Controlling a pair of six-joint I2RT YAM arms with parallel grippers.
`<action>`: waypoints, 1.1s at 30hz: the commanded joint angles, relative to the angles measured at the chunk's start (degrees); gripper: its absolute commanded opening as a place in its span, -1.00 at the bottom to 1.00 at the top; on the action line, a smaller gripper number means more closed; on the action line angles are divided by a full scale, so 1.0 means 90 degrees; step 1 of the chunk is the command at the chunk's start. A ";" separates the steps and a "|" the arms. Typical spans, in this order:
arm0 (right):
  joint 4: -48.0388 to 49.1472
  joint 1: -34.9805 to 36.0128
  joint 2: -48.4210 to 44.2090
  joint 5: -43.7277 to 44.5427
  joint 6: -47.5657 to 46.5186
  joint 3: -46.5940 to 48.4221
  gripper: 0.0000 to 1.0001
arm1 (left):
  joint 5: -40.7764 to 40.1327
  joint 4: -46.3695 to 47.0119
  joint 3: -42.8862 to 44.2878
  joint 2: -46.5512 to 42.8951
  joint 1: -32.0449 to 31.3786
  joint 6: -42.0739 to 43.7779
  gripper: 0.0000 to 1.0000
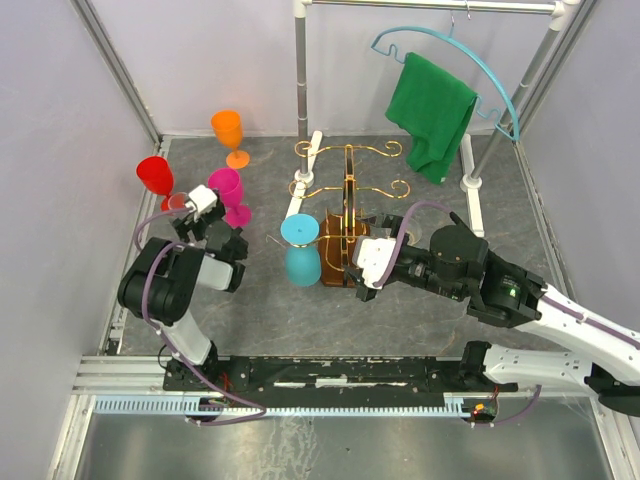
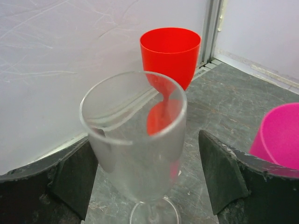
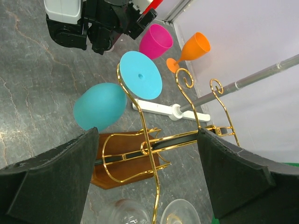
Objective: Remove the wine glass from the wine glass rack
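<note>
The wine glass rack (image 1: 347,205) stands mid-table, with a brown wooden base and gold wire arms (image 3: 149,140). A blue wine glass (image 1: 301,250) hangs upside down on its near left arm; in the right wrist view its bowl (image 3: 99,112) is at the left. Two clear glass shapes (image 3: 124,214) show at the bottom edge of that view, by the rack. My right gripper (image 1: 363,268) is open and empty high above the rack base, its jaws spanning the gold wires (image 3: 147,140). My left gripper (image 1: 200,207) is open around an upright clear wine glass (image 2: 135,140) standing on the table.
A red glass (image 1: 155,177), a pink glass (image 1: 228,190) and an orange glass (image 1: 229,134) stand at the left, close to the left gripper. A grey clothes rail (image 1: 300,70) with a green towel (image 1: 432,110) on a hanger stands behind the rack. Walls enclose the table.
</note>
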 commanded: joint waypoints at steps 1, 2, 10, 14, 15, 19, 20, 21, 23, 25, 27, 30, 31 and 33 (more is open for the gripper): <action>0.0278 -0.0013 -0.0075 0.0027 0.0051 0.0016 0.86 | -0.0333 0.0003 0.0046 -0.0277 -0.0197 -0.0095 0.83; 0.0251 -0.0012 -0.0082 0.0054 0.0039 0.0042 0.86 | -0.0347 -0.0232 0.0047 -0.0371 -0.0219 -0.0231 0.84; 0.0133 -0.0012 -0.0003 0.0308 0.0172 0.0206 0.88 | 0.0019 -0.5045 0.0594 -0.1993 -0.0377 -0.2994 0.92; -0.0048 -0.0012 0.0135 0.0316 0.0365 0.0523 0.85 | 0.0359 -0.6878 0.0751 -0.2881 -0.0456 -0.3985 0.97; -0.0084 -0.0012 0.0155 0.0266 0.0425 0.0585 0.84 | 0.0403 -0.7170 0.0788 -0.3031 -0.0483 -0.4053 0.97; -0.0238 -0.0005 0.0259 0.0251 0.0905 0.0825 0.76 | 0.0417 -0.8744 0.1115 -0.3432 -0.0599 -0.4552 0.99; -0.0318 -0.0011 0.0300 0.0259 0.1065 0.0917 0.72 | 0.0485 -0.9195 0.1203 -0.3513 -0.0601 -0.4774 0.99; -0.0397 -0.0012 0.0360 0.0282 0.1277 0.1014 0.69 | 0.0590 -0.9589 0.1300 -0.3597 -0.0598 -0.4975 0.99; -0.0691 -0.0012 0.0621 0.0571 0.1904 0.1405 0.65 | 0.0802 -1.0323 0.1460 -0.3777 -0.0603 -0.5354 0.98; -0.1511 -0.0025 0.1227 0.1388 0.2688 0.2272 0.55 | 0.1045 -1.0806 0.1549 -0.4002 -0.0613 -0.5597 0.97; -0.2665 -0.0062 0.1980 0.2072 0.3443 0.3324 0.43 | 0.1250 -1.1126 0.1632 -0.4233 -0.0613 -0.5690 0.97; -0.3449 -0.0123 0.2582 0.1895 0.4061 0.4086 0.37 | 0.1438 -1.1468 0.1808 -0.4483 -0.0616 -0.5625 0.96; -0.3389 -0.0170 0.2626 0.1719 0.4281 0.4120 0.36 | 0.1463 -1.1496 0.1853 -0.4531 -0.0611 -0.5553 0.96; -0.3232 -0.0343 0.2641 0.1267 0.4793 0.4110 0.33 | 0.1467 -1.1632 0.1976 -0.4630 -0.0613 -0.5446 0.96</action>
